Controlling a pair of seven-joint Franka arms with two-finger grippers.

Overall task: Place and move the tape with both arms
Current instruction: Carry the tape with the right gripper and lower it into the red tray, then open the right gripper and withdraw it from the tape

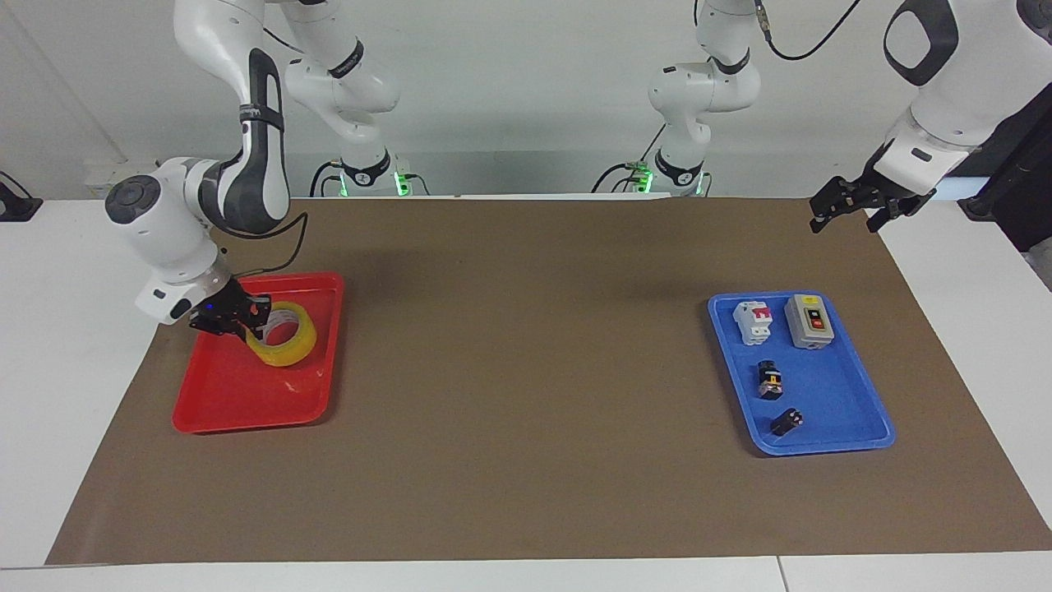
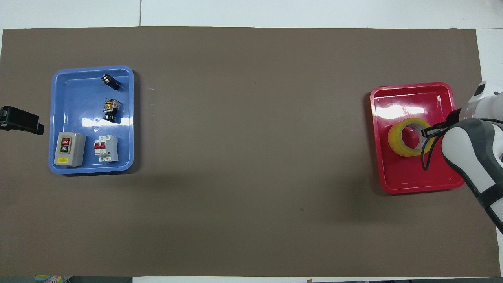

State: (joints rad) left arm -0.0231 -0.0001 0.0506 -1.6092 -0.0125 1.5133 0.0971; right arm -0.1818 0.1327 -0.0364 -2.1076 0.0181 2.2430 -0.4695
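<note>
The yellow tape roll (image 1: 285, 337) with its white core sits tilted, low in the red tray (image 1: 238, 395). My right gripper (image 1: 253, 322) is shut on the roll's rim, on the side toward the right arm's end of the table. I cannot tell whether the roll rests on the tray floor. The overhead view also shows the tape (image 2: 401, 137), the right gripper (image 2: 426, 131) and the tray (image 2: 412, 177). My left gripper (image 1: 846, 215) waits in the air, open and empty, near the middle of the mat's edge at the left arm's end; it also shows in the overhead view (image 2: 21, 120).
A blue tray (image 1: 830, 436) near the left arm's end holds a grey switch box (image 1: 809, 321), a white breaker (image 1: 754, 321) and two small black parts (image 1: 770, 381). A brown mat (image 1: 526, 370) covers the table.
</note>
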